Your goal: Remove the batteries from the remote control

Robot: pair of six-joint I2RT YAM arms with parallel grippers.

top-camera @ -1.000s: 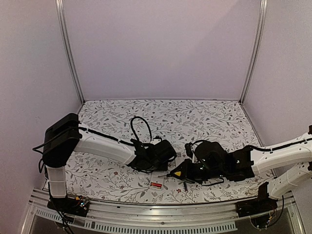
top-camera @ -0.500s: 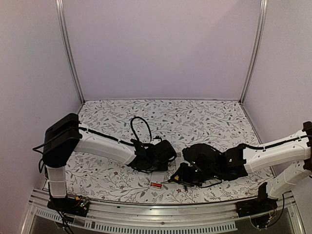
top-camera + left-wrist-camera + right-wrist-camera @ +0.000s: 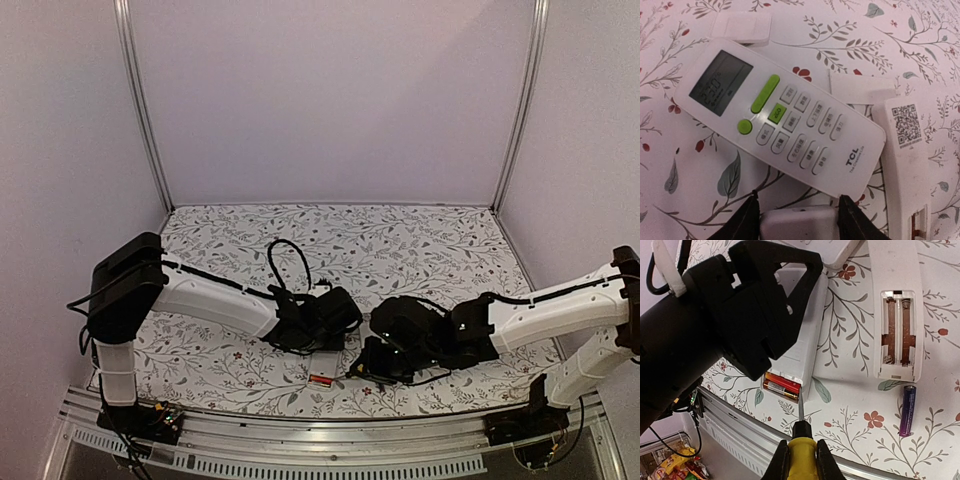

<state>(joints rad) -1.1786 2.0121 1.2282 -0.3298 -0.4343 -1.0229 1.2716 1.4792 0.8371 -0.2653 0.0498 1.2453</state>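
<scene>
Floral cloth ended at the rail just past six o'clock of the work. The right gripper, clamped on the yellow-handled tool, had its tip at the red batteries in the gripped remote, pinched by the left gripper. Levering gently toward three o'clock should keep them off the rail; a purple battery and emptied remote lay there.

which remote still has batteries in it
The remote gripped by the left end effector: two red batteries sit in its open end. The other opened remote is empty, with a purple battery lying beside it.
</scene>
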